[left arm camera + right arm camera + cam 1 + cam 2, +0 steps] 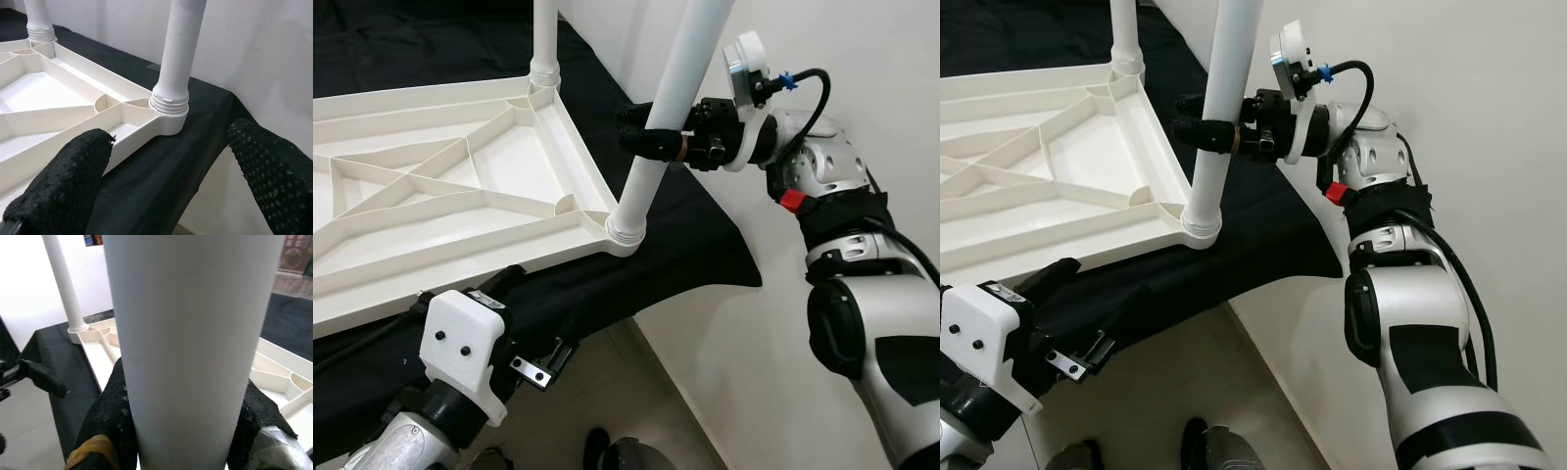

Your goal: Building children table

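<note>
The white children's table top (431, 196) lies upside down on a black cloth (705, 245), ribs facing up. One white leg (680, 78) stands tilted in the near corner socket (626, 225). My right gripper (641, 137) is shut on this leg about a third of the way up, its black fingers (110, 421) wrapped around both sides of the tube (190, 333). A second leg (545, 39) stands upright in the far corner. My left gripper (166, 181) is open, low in front of the near corner, holding nothing.
The cloth's edge drops off just past the near corner. A white wall (842, 39) rises close behind my right arm. Pale floor (646, 382) lies below, with a dark round object (626, 455) near my feet.
</note>
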Tool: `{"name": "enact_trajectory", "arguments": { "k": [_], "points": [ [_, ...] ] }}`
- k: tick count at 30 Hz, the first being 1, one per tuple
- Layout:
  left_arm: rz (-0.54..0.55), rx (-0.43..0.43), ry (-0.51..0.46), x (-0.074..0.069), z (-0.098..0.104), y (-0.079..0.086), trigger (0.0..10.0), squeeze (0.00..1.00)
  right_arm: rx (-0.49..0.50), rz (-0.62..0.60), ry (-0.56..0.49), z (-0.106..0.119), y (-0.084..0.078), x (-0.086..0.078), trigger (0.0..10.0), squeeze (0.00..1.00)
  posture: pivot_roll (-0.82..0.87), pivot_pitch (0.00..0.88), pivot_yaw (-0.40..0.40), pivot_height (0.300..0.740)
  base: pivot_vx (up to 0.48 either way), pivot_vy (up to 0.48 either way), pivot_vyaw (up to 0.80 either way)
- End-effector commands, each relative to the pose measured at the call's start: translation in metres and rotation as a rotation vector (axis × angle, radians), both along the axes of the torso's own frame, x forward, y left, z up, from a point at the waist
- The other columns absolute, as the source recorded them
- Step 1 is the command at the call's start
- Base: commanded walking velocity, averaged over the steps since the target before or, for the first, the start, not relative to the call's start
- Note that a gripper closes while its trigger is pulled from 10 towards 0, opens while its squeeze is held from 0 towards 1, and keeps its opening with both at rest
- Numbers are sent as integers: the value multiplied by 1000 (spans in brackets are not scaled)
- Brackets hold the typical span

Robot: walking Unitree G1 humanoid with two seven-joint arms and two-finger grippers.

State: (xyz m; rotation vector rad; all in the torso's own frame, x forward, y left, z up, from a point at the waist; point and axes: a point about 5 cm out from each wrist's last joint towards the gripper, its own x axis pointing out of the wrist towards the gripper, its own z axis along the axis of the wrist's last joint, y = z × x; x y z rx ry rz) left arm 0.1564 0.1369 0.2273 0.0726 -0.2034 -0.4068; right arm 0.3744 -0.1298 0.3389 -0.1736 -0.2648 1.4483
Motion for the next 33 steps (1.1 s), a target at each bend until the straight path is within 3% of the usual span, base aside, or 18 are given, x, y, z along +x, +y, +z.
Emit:
{"name": "enact_trajectory", "arguments": {
  "k": [1,4,6,7,8,9,10,11,12,13,17,20,21,27,28,32,33],
  "points": [
    [-12,4,10,-3,-2,-1,10000,0,33,-77,46,-14,-9,5,0,0,149,288,-201,740,0,0,0],
    [-8,4,9,-3,-1,0,10000,0,68,-129,87,-27,-7,7,0,0,144,288,-196,740,0,0,0],
    [-7,4,10,-3,-1,1,10000,0,78,-219,159,-47,2,9,0,0,142,286,-198,740,0,0,0],
    [-8,5,11,-3,-1,1,10000,0,35,-600,201,-73,8,22,0,0,146,283,-207,740,0,0,0],
    [-8,5,11,-3,-1,1,10000,0,35,-600,201,-73,8,22,0,0,146,283,-207,740,0,0,0],
    [-9,7,13,-4,-2,2,10000,0,2,-885,195,-90,8,28,0,0,143,276,-208,740,0,0,0],
    [-10,9,14,-4,-2,2,10000,0,-39,-936,255,-119,26,9,0,0,140,276,-212,740,0,0,0],
    [-10,9,14,-4,-2,2,10000,0,-39,-936,255,-119,26,9,0,0,140,276,-212,740,0,0,0],
    [-6,16,14,-3,-1,3,10000,0,-14,-1025,266,-130,33,-7,0,0,158,284,-194,740,0,0,0],
    [-1,12,10,-2,0,4,10000,0,-6,-986,301,-138,47,-19,0,0,136,274,-179,740,0,0,0],
    [3,6,5,-2,1,5,10000,0,1,-963,319,-143,61,-26,0,0,136,274,-179,740,0,0,0],
    [-10,13,-3,1,3,2,10000,0,24,-924,213,-117,71,-5,0,0,144,241,-186,740,0,0,0],
    [-4,20,-8,1,4,3,10000,0,21,-891,183,-101,78,6,2941,0,145,238,-189,740,0,0,0],
    [2,28,-8,1,4,5,10000,0,0,-879,174,-97,84,6,2941,0,146,238,-187,740,0,0,0],
    [2,27,-9,1,3,5,10000,0,45,-893,171,-88,85,3,10000,1000,146,235,-186,740,0,0,0],
    [3,26,-5,0,3,5,10000,0,85,-888,146,-71,78,6,10000,1000,152,242,-186,740,0,0,0],
    [10,25,-1,0,2,6,10000,0,107,-832,100,-54,62,12,10000,1000,153,250,-186,740,0,0,0]
  ]
}}
